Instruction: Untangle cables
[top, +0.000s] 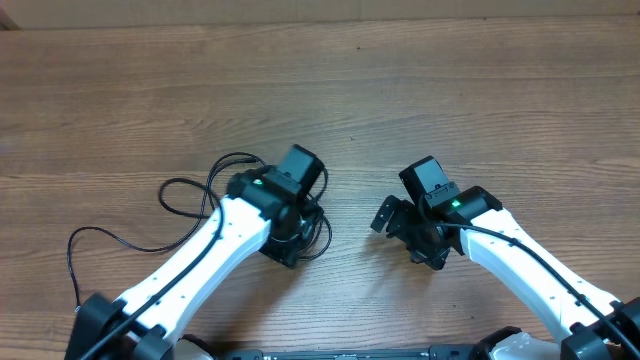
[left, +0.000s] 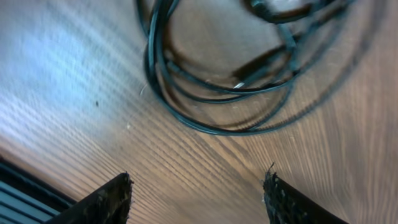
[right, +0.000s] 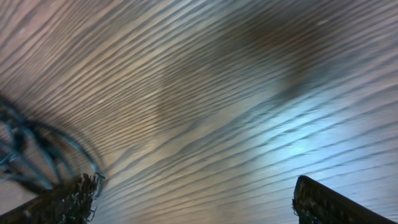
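Jaws gape left and right; cables (left: 152, 59) lie tangled.

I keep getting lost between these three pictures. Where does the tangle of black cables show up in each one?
Overhead: the cables lie in loops left of centre, in the lower half.
Left wrist: the cables are at the top, centre to right.
Right wrist: the cables are blurred, at the lower left edge.
Shared landmark: the wooden table and its grain.

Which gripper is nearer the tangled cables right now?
Left. The left gripper is open just above the cables; the right gripper is open off to their side, apart from them, above bare table.
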